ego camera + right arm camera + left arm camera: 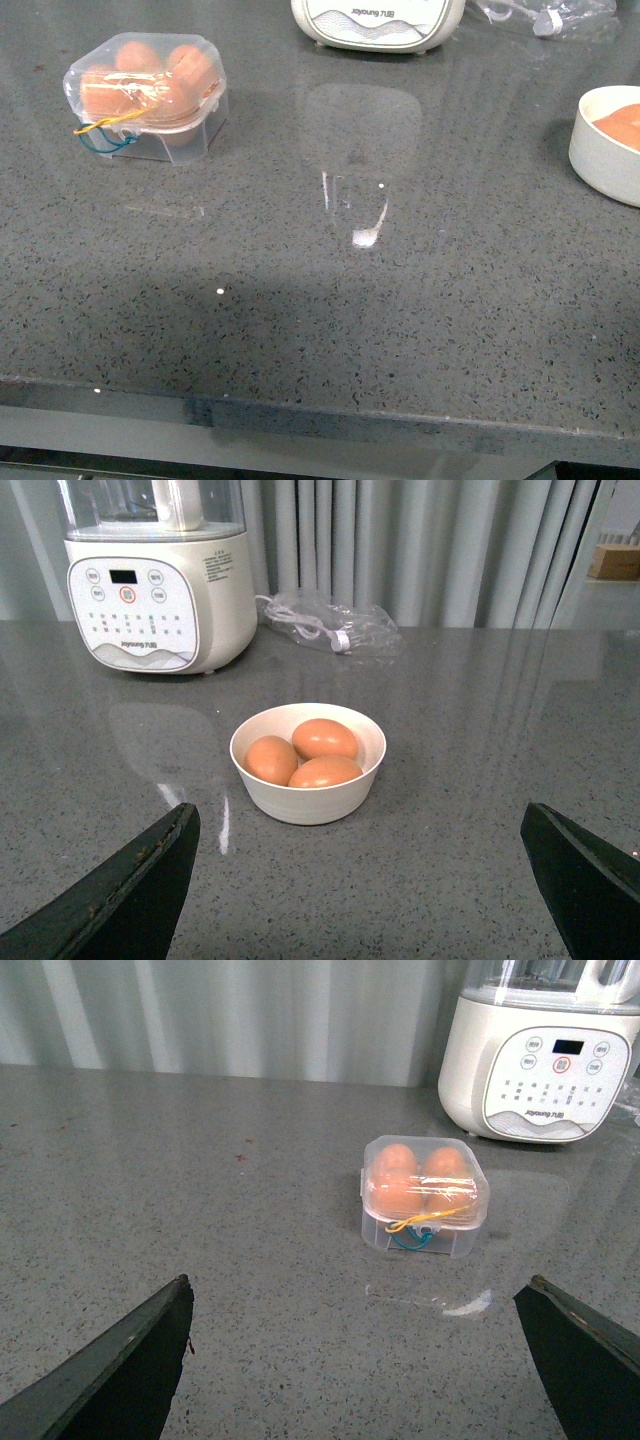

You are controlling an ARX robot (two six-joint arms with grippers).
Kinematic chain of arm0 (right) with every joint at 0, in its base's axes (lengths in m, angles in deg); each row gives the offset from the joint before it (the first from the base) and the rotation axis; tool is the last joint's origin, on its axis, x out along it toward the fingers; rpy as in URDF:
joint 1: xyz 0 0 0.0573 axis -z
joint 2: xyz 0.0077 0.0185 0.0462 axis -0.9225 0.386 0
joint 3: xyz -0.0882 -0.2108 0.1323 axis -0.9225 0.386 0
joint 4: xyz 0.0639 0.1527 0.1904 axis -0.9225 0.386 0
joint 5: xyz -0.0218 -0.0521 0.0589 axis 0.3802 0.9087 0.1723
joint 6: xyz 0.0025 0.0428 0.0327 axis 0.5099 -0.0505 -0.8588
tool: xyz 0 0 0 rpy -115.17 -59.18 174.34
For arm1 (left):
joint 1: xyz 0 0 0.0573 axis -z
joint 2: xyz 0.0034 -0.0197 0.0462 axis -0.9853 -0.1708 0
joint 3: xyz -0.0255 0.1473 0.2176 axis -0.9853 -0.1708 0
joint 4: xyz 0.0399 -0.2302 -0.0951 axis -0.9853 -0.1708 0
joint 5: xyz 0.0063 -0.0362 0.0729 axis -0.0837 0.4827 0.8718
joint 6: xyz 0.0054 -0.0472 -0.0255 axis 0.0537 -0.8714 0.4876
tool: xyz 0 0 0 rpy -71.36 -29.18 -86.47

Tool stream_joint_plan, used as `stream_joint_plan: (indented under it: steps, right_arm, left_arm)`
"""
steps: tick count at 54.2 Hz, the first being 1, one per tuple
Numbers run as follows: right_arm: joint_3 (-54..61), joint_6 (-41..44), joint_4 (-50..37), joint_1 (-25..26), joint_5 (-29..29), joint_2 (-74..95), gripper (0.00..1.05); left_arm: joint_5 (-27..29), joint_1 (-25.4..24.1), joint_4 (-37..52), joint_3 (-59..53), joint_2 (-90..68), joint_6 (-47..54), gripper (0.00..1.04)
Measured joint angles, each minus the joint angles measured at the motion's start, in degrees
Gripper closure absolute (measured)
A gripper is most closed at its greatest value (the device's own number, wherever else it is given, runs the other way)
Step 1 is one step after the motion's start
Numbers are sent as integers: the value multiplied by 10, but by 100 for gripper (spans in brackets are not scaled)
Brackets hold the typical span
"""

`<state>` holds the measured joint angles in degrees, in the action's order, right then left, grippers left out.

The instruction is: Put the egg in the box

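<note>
Hands both wide, empty: left hand [355,1360] facing box [424,1196], right hand [360,880] facing bowl [308,763]

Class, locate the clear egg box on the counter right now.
In the front view the box sits far left on the grey counter, lid closed over brown eggs, left of the white appliance and across from the white bowl.

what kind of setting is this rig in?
Likely a kitchen-style counter, perhaps staged: a speckled grey stone countertop, a white countertop appliance with a button panel, a white bowl of eggs, and a clear egg box.
</note>
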<state>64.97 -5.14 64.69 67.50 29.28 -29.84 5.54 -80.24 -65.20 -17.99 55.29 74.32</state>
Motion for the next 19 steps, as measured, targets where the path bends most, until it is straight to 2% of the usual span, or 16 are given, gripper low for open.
stream_joint_plan:
  steps: [19]
  right_arm:
    - [0, 0, 0, 0, 0, 0, 7]
  left_arm:
    - [0, 0, 0, 0, 0, 0, 7]
